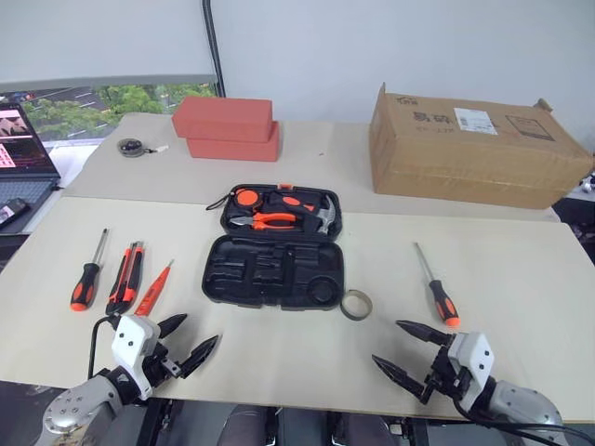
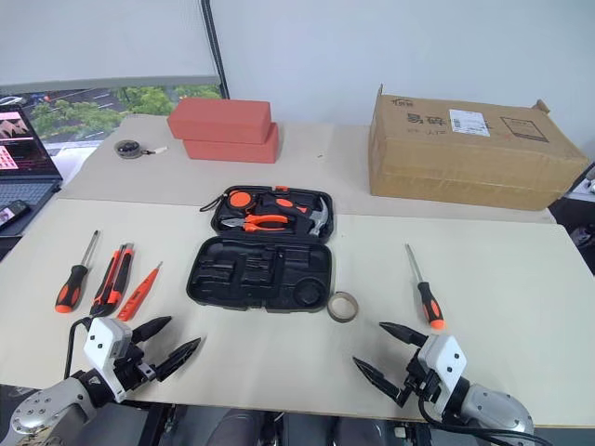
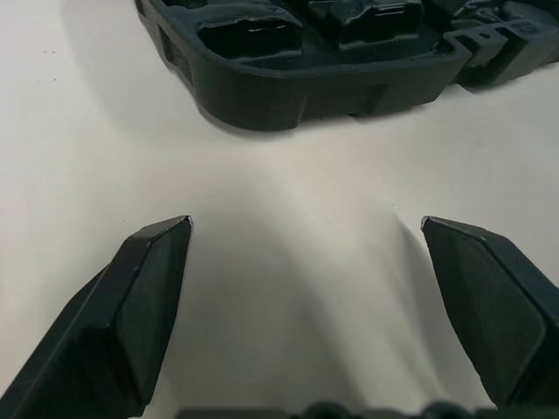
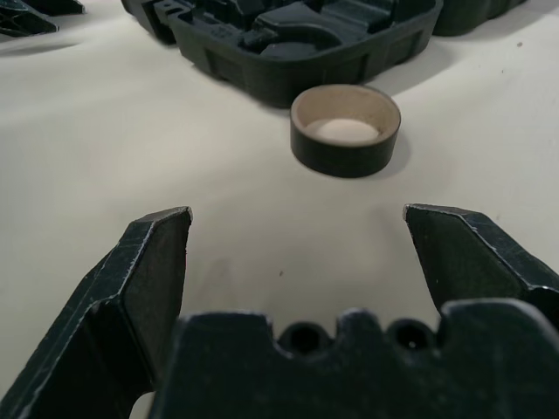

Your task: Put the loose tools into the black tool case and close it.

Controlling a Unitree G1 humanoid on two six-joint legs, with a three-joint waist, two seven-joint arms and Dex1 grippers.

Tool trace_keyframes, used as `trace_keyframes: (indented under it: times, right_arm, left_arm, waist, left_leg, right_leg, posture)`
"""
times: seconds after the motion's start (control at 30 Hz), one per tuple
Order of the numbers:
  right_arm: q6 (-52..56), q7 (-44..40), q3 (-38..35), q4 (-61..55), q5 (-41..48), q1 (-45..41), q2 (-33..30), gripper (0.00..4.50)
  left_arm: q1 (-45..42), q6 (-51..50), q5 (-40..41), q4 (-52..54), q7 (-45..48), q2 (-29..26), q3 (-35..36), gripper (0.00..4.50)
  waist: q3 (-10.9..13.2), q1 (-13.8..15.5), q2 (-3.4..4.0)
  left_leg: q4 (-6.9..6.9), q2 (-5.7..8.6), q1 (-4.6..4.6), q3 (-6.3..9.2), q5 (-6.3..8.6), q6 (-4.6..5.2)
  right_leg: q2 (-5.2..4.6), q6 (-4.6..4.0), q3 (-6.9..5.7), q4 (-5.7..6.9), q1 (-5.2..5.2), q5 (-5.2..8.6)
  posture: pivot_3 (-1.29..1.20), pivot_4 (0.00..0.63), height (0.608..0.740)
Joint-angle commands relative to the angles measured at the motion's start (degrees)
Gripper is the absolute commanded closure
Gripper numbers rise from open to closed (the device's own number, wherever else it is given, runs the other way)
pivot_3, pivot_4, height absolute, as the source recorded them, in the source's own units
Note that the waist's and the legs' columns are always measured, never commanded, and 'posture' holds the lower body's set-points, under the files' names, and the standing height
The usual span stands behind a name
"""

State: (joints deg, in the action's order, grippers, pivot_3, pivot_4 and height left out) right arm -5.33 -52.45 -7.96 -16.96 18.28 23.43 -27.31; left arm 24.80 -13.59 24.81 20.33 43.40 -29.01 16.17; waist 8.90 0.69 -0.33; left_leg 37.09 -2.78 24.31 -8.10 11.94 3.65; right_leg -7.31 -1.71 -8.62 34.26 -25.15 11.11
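The pale beige table (image 1: 521, 269) has wide bare stretches along its near edge and on its right side, while its far part carries two stacked red rectangular boxes (image 1: 226, 128) and a big brown cardboard box (image 1: 469, 149), with a small dark round disc with a white tab (image 1: 133, 147) far left and a laptop (image 1: 20, 158) at the left edge. The left tool (image 1: 182, 342) hangs over the near edge with its two black fingers spread wide, holding and touching nothing; the right tool (image 1: 402, 348) does the same near the right, its fingers equally wide apart and empty. The flat black plastic tool case (image 1: 275, 249) lies open in the middle of the table, its near half showing vacant moulded slots, its far half carrying a chrome-headed hammer (image 1: 321, 216) and orange-handled pliers (image 1: 270, 221). Left of the case lie, side by side, a black-orange handled screwdriver (image 1: 87, 275), a black-orange utility knife (image 1: 125, 277) and a slim orange tester pen (image 1: 153, 290), all pointing away from the near edge. A small dark tape ring (image 1: 356, 304) sits just beside the case's near right corner, directly ahead of the right tool. A second black-orange screwdriver (image 1: 437, 288) lies right of the ring, just beyond the right tool's fingers.
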Motion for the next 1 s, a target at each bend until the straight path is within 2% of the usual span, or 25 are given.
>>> trace_keyframes:
  times: [0.03, 0.27, 0.37, 0.57, 0.77, 1.0]
  right_arm:
    - [0.8, 0.1, -0.3, -2.5, 1.8, -0.8, -1.0, 0.03]
    - [0.6, -0.8, -0.6, -2.6, 3.8, -2.2, -2.6, 0.03]
    - [2.2, -1.7, -1.1, -4.6, 7.1, -3.9, -3.8, 0.03]
    - [11.0, -1.7, 0.8, -11.1, 15.4, -13.4, -6.8, 0.03]
    - [19.8, -1.9, 4.3, -13.9, 20.9, -27.5, -9.1, 0.03]
    - [23.8, -2.6, 7.1, -13.6, 21.9, -38.7, -8.2, 0.03]
  left_arm:
    - [1.2, 0.9, 0.6, -0.1, 0.7, 0.1, 0.6, 0.00]
    - [1.5, 2.0, 3.2, 0.4, 1.3, 0.4, 2.5, 0.00]
    - [-1.2, 1.6, 7.7, -0.5, 0.3, 1.0, 6.8, 0.00]
    - [-11.9, -2.0, 13.8, -8.0, -7.9, -0.5, 17.8, 0.00]
    - [-23.9, -5.0, 10.4, -17.7, -21.9, -5.0, 24.0, 0.00]
    - [-23.6, -9.7, 4.7, -24.0, -23.6, -9.0, 21.4, 0.00]
  waist:
    - [0.0, 0.0, 0.00]
    - [0.0, 0.1, -0.02]
    - [0.0, 0.1, -0.04]
    - [0.0, 0.0, -0.19]
    - [0.1, 0.1, -0.42]
    - [0.1, 0.2, -0.53]
  left_leg:
    - [0.00, 0.00, 0.00, 0.00, 0.00, 0.00]
    - [0.04, -0.01, -0.03, 0.01, 0.00, 0.00]
    - [0.05, 0.00, -0.03, 0.00, 0.00, 0.00]
    - [0.31, -0.02, -0.11, 0.02, 0.00, 0.01]
    - [0.65, -0.05, -0.09, 0.06, 0.00, 0.01]
    - [0.68, 0.09, -0.04, -0.12, 0.17, 0.26]
  right_leg:
    - [0.00, 0.00, 0.00, 0.00, 0.00, 0.00]
    - [-0.01, 0.00, -0.02, 0.01, 0.00, 0.00]
    - [-0.01, 0.00, -0.02, 0.03, 0.00, 0.00]
    - [0.00, 0.02, -0.02, 0.44, 0.02, -0.01]
    - [-0.01, 0.02, -0.04, 0.75, 0.00, -0.01]
    - [-0.07, 0.29, -0.03, 0.72, -0.04, -0.19]
  posture:
    - [0.00, 0.150, 0.712]
    - [0.00, 0.150, 0.712]
    - [0.00, 0.150, 0.712]
    - [0.00, 0.150, 0.712]
    - [0.00, 0.150, 0.712]
    - [0.00, 0.150, 0.712]
